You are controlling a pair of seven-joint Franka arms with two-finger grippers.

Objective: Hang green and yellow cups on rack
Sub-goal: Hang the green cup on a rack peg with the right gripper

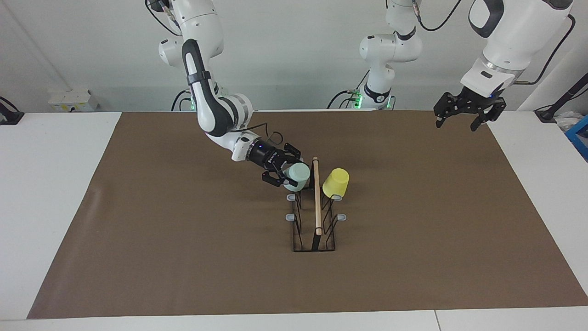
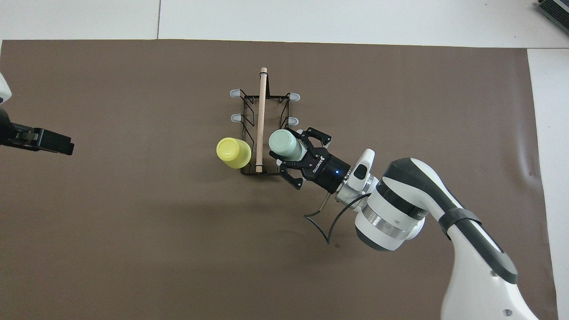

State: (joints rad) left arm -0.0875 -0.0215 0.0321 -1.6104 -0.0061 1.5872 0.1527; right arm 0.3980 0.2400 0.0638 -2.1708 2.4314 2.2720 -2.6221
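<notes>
The right gripper [image 1: 285, 174] [image 2: 297, 154] is clamped on the green cup [image 1: 297, 174] [image 2: 284, 145], its fingers pinching the cup near the rim. The cup is small, handleless, tapered, pale mint green and matte. It is held tilted, its closed flat bottom turned up and away from the gripper; in the overhead view its long axis runs from the gripper at about 4 o'clock toward the bottom at about 10 o'clock. The cup sits over the prong of the rack [image 1: 314, 216] [image 2: 262, 129] that is nearest to the robots on the right arm's side; whether the prong is already inside the cup I cannot tell.

The rack is black wire with a light wooden rod [image 1: 316, 195] [image 2: 260, 119] on top and grey-tipped prongs along both sides. Its long axis runs 12 to 6 o'clock in both views, straight away from the robots, near the middle of the brown mat [image 1: 183, 239] [image 2: 133, 231].

The yellow cup [image 1: 336, 182] [image 2: 233, 152] hangs upside down on the matching prong of the rack toward the left arm's end, bright yellow, of like shape and size, its bottom tipped up and outward from the rod. From the green cup it lies at about 9 o'clock in the overhead view, the rod between them.

The left gripper [image 1: 463, 119] [image 2: 53, 142] waits with fingers spread wide, over the mat's edge at the left arm's end, well apart from the rack.
</notes>
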